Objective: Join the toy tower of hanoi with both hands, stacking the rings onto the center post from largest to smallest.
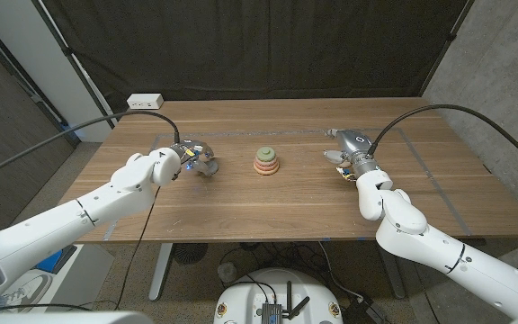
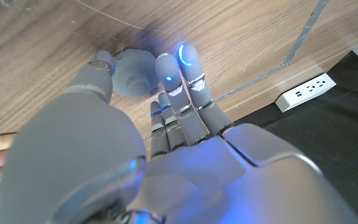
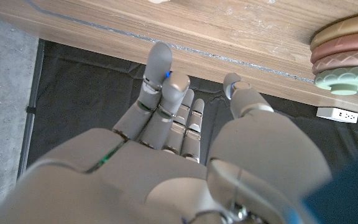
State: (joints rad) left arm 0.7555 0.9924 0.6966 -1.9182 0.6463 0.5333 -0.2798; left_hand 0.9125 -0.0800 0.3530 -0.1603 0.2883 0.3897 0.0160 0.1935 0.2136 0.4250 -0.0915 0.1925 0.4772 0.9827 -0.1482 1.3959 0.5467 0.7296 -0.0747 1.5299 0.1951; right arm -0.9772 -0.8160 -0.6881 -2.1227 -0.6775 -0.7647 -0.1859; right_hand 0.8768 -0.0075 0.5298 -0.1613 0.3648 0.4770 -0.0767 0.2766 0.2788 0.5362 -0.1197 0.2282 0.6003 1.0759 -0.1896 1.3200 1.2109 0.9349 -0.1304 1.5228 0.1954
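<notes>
Partly stacked, left hand reaching around a loose grey piece, right hand waiting

Right in the middle of the wooden table (image 1: 241, 202) stands the toy tower (image 1: 265, 161), its rings piled widest at the bottom: an orange-tan one, pinkish ones above it, a green piece on top. From the right wrist camera the same pile shows as tan, pink and pale green layers (image 3: 347, 53) on the tabletop.

The left hand (image 1: 194, 158) sits on the table well to the tower's left, fingers (image 2: 179, 74) extended with blue lights glowing at the tips, thumb set apart, nothing held. The right hand (image 1: 349, 153) is well to the tower's right, fingers (image 3: 160, 81) straight and spread, likewise holding nothing. A white power strip (image 1: 146, 101) lies at the table's far left corner.
</notes>
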